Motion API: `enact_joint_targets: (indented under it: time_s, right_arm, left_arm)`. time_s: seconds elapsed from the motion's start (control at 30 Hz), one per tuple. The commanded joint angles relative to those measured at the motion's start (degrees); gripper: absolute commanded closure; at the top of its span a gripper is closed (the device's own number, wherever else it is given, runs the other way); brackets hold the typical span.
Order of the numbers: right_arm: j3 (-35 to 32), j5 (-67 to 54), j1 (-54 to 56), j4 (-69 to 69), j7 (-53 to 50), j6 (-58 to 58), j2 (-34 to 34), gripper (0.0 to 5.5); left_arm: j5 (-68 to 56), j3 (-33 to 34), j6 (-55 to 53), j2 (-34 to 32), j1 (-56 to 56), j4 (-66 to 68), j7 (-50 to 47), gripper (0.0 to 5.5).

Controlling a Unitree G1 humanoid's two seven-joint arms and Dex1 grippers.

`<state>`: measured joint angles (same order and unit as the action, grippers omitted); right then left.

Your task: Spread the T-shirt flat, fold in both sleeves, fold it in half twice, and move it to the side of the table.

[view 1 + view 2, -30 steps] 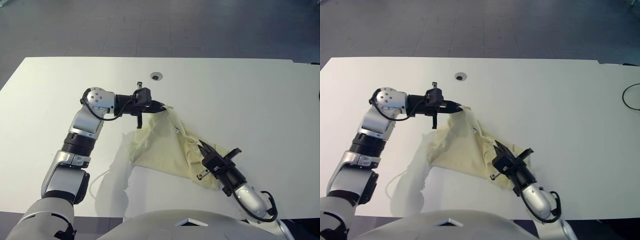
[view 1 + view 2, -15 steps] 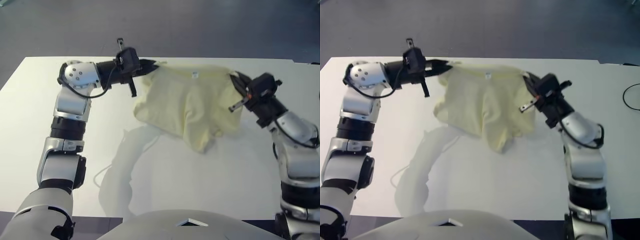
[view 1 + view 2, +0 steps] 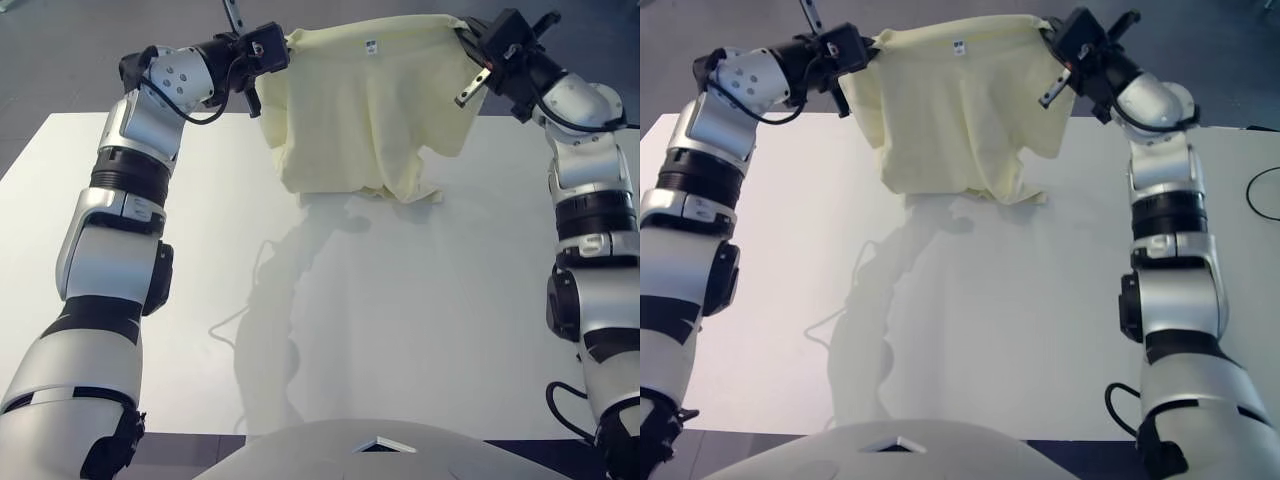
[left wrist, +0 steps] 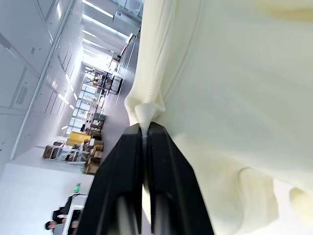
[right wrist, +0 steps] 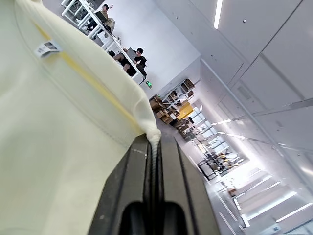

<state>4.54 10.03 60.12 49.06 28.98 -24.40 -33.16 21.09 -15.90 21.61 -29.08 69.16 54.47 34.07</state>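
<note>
A pale yellow T-shirt (image 3: 360, 110) hangs stretched between my two raised grippers, high over the far part of the white table (image 3: 450, 300). Its lower hem is bunched and brushes or hovers just above the tabletop. My left gripper (image 3: 283, 45) is shut on the shirt's top left corner, pinching a fold of cloth (image 4: 146, 110). At the top right corner my right gripper (image 3: 466, 38) is shut on the shirt's edge (image 5: 146, 125). A small label (image 3: 371, 45) shows at the collar.
The table's near half lies bare, with only shadow on it. Dark floor (image 3: 60, 60) lies beyond the far edge. A black cable (image 3: 1265, 190) curls at the table's right edge.
Both arms have swung up and apart, lifting the shirt off the table from a crumpled heap near me to a hanging spread at the far side.
</note>
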Motion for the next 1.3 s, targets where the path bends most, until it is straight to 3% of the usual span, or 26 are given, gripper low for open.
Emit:
enact_joint_targets:
  time_s: [0.03, 0.3, 0.47, 0.7, 0.87, 1.1, 1.3]
  right_arm:
    - [1.4, 4.5, 7.1, 11.3, -6.2, -5.9, -1.4, 5.46]
    - [1.5, 6.6, 8.7, 15.7, -9.2, -12.3, -3.1, 5.46]
    - [-0.8, 1.2, 0.7, 6.8, -1.6, -15.8, -5.9, 5.46]
    - [-4.7, -18.1, -27.3, -28.5, 19.3, -2.5, -13.9, 5.46]
    - [-6.6, -29.0, -47.6, -49.5, 30.9, 8.1, -21.3, 5.46]
    - [-5.7, -27.4, -72.0, -62.6, 42.8, 12.3, -30.9, 5.46]
    - [-3.4, -21.9, -77.8, -65.3, 44.5, 11.9, -31.9, 5.46]
  left_arm:
    - [3.2, -1.8, 2.7, -0.6, 2.2, 5.5, -3.6, 5.5]
    - [3.0, -1.1, 8.3, -3.2, 0.4, 4.6, -5.4, 5.5]
    - [-3.8, 2.2, 9.9, -8.7, -10.8, -9.5, 2.5, 5.5]
    - [-17.8, 5.3, 3.4, -16.3, -37.9, -42.9, 15.3, 5.5]
    - [-21.9, 6.6, 1.2, -21.7, -52.7, -56.3, 20.2, 5.5]
    - [-23.9, 7.3, -1.6, -30.8, -71.8, -69.3, 27.6, 5.5]
    - [-23.0, 6.6, -4.5, -34.8, -81.0, -75.6, 31.2, 5.5]
